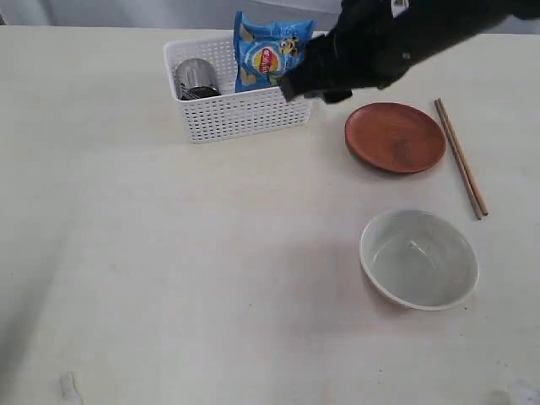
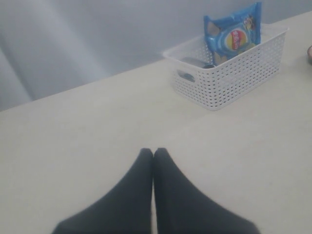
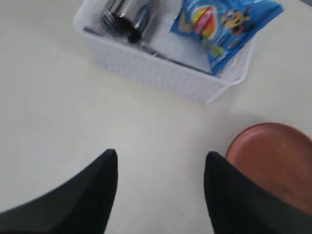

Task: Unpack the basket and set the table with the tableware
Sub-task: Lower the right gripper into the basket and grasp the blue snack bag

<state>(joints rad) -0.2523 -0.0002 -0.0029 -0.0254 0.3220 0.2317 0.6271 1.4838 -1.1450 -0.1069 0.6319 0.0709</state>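
The white lattice basket [image 1: 239, 112] [image 2: 234, 73] [image 3: 161, 73] stands at the back of the cream table [image 1: 169, 278]. It holds a steel cup [image 1: 196, 80] [image 3: 124, 14] with a fork in it. A reddish-brown plate [image 1: 395, 137] [image 3: 278, 161], brown chopsticks [image 1: 461, 158] and an off-white bowl [image 1: 419, 258] lie on the table to the right. My right gripper [image 3: 161, 163] hangs open and empty above the table between basket and plate; its dark arm [image 1: 380, 46] hides the basket's right end. My left gripper [image 2: 153, 152] is shut on nothing, far from the basket. Spoon and knife are hidden.
A blue snack bag [image 1: 268, 51] [image 2: 234, 36] [image 3: 224, 24] stands upright in the basket beside the cup. A grey wall or curtain [image 2: 73, 44] runs behind the table's far edge.
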